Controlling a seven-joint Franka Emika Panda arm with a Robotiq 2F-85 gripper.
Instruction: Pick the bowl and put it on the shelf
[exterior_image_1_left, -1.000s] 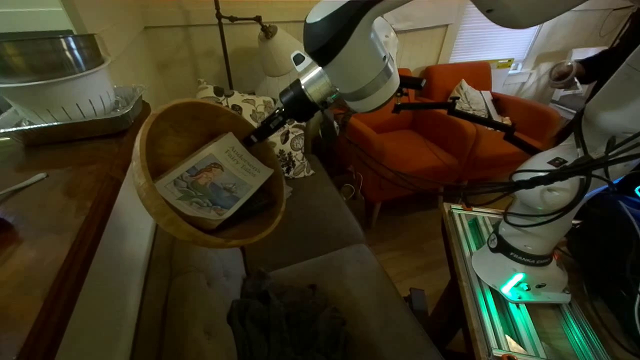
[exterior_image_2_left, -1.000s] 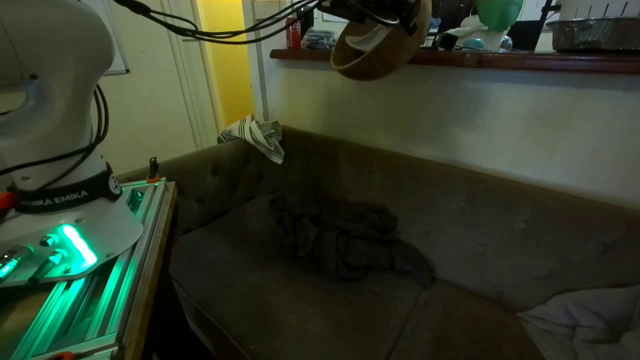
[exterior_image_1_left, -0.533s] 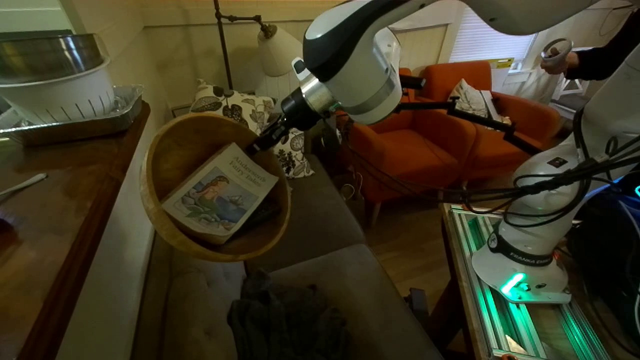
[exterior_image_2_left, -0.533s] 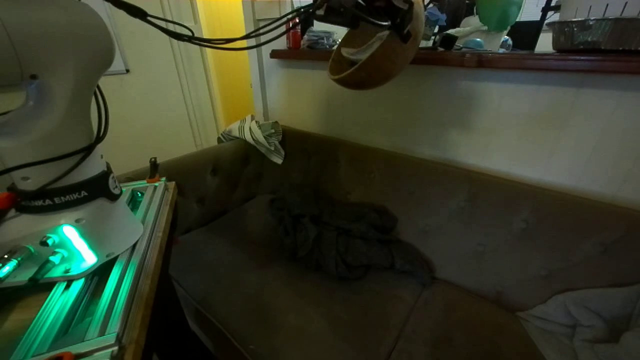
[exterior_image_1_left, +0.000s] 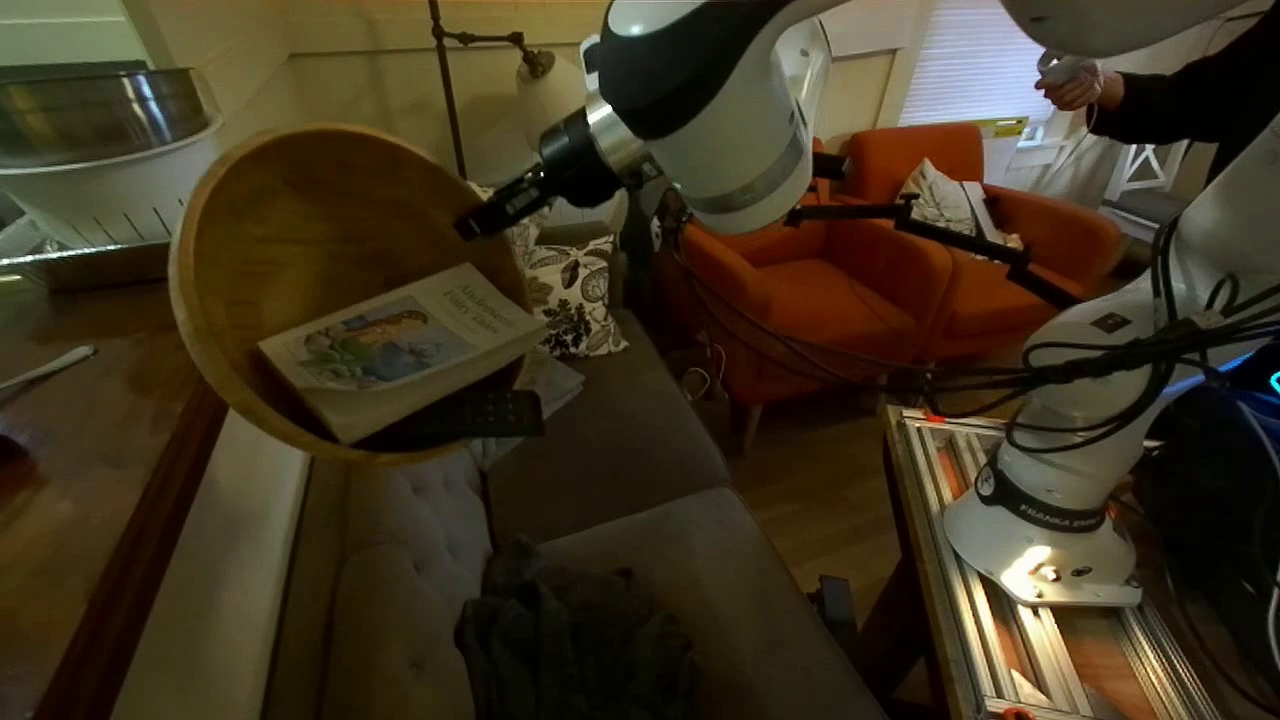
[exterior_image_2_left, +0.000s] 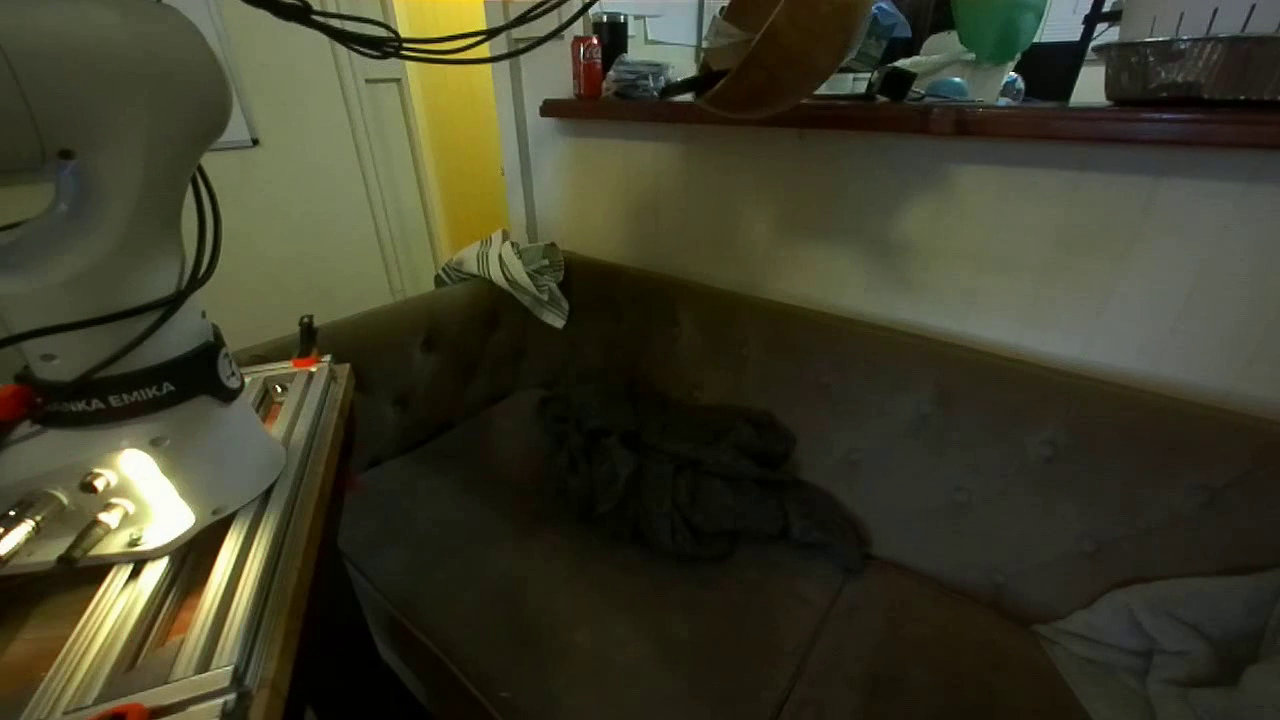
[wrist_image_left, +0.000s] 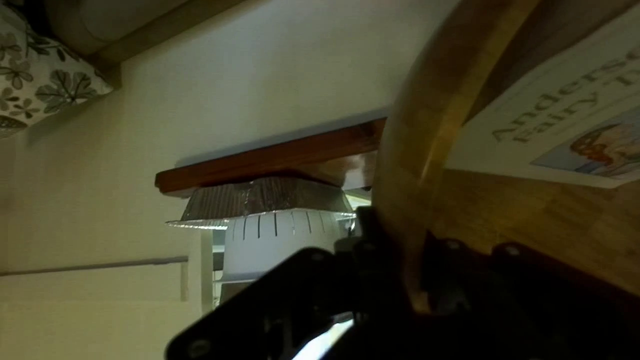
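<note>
From afar I hold the tilted bowl (exterior_image_1_left: 320, 235), my gripper (exterior_image_1_left: 474, 224) clamped on its rim, with one book (exterior_image_1_left: 400, 350) inside it, one remote control (exterior_image_1_left: 485, 415) jutting out, the shelf (exterior_image_1_left: 110, 430) near it.

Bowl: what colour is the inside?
Golden tan-brown, like wood. The bowl shows best in an exterior view.

The bowl (exterior_image_1_left: 325, 240) has risen toward the shelf (exterior_image_1_left: 110, 440) and the base light (exterior_image_1_left: 1030, 564) turned white
</note>
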